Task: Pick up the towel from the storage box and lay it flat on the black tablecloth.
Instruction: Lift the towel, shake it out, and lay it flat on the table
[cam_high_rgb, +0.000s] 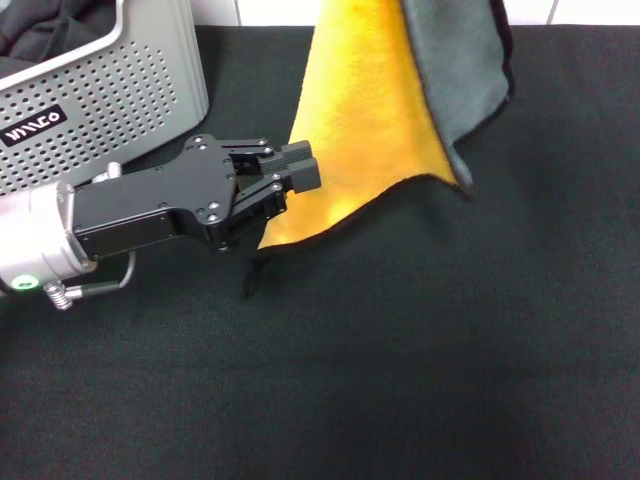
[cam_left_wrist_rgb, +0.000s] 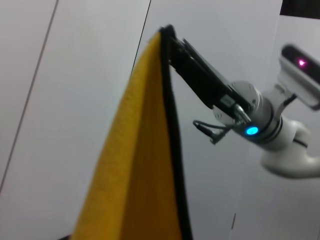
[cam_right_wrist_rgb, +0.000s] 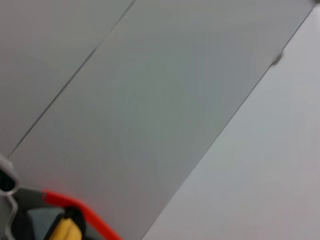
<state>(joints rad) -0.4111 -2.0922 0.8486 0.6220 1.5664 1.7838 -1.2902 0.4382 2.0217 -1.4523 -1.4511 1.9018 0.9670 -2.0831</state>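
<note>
The towel hangs in the air over the black tablecloth, its yellow-orange face towards me and its grey-green face folded over at the right. In the head view my left gripper is part open at the towel's left edge, just above its lowest corner. In the left wrist view the towel runs taut up to my right gripper, which is shut on its top corner. The storage box stands at the back left, behind the left arm.
Bunched black fabric lies inside the storage box. A pale wall fills the right wrist view, with a red and yellow item in one corner. Bare tablecloth stretches in front and to the right of the hanging towel.
</note>
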